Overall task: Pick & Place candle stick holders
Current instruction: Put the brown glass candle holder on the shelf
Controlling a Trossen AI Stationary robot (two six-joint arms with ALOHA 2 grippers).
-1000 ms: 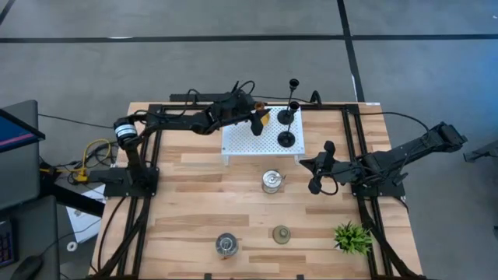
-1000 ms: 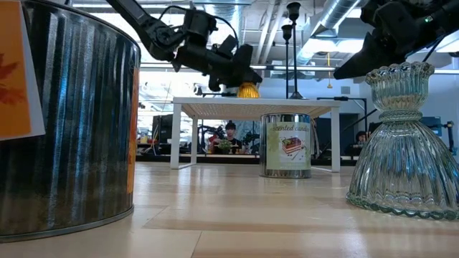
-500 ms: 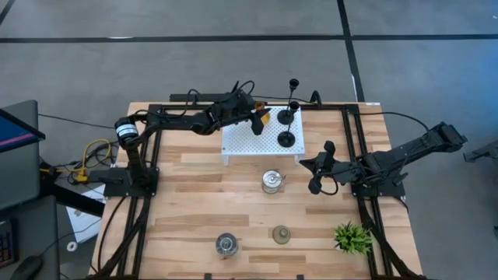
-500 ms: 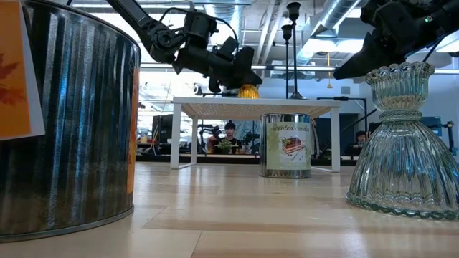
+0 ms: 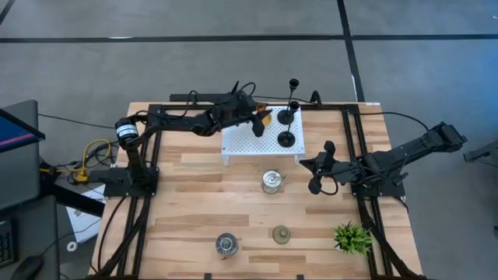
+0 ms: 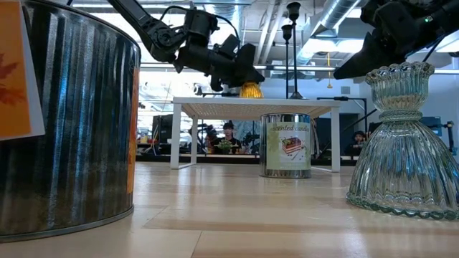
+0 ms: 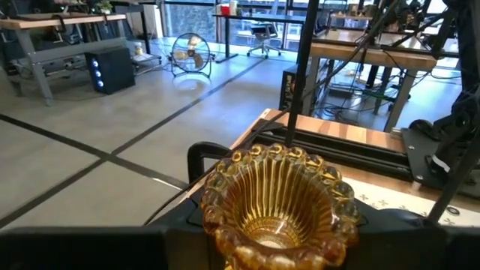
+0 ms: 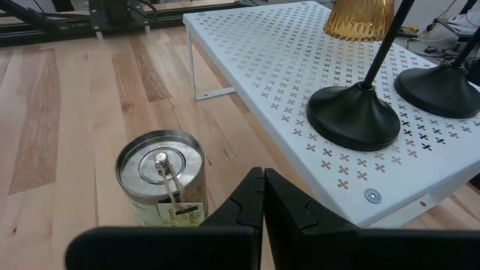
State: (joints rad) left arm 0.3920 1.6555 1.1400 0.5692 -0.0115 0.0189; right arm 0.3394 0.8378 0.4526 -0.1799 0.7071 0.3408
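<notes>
My left gripper (image 5: 259, 120) is shut on the amber glass holder (image 5: 265, 119) over the far middle part of the white perforated stand (image 5: 257, 144). In the low view the holder (image 6: 249, 89) is at the stand's top; whether it touches, I cannot tell. Two black thin-stemmed holders (image 5: 287, 138) (image 5: 286, 117) stand on the stand by their round bases. One silvery jar (image 5: 271, 182) stands on the table in front of the stand. Another silvery jar (image 5: 226, 245) and the grey-green holder (image 5: 281, 234) stand near the front edge. My right gripper (image 5: 310, 166) is shut and empty, right of the first jar. My left gripper holds the amber holder below its beaded rim (image 7: 225, 225), between its two fingers (image 7: 90, 247). The gripper's own body hides the place of contact. The fingers come from the table's left, slanting down (image 6: 240, 72). The cup's open mouth (image 7: 274, 199) faces the wrist camera.
A spiky green plant (image 5: 352, 237) stands at the front right. In the low view the grey-green holder (image 6: 405, 143) and a silvery jar (image 6: 64, 122) fill the foreground. The stand's left half bears no black holder. People sit at desks beyond the table (image 6: 228, 132).
</notes>
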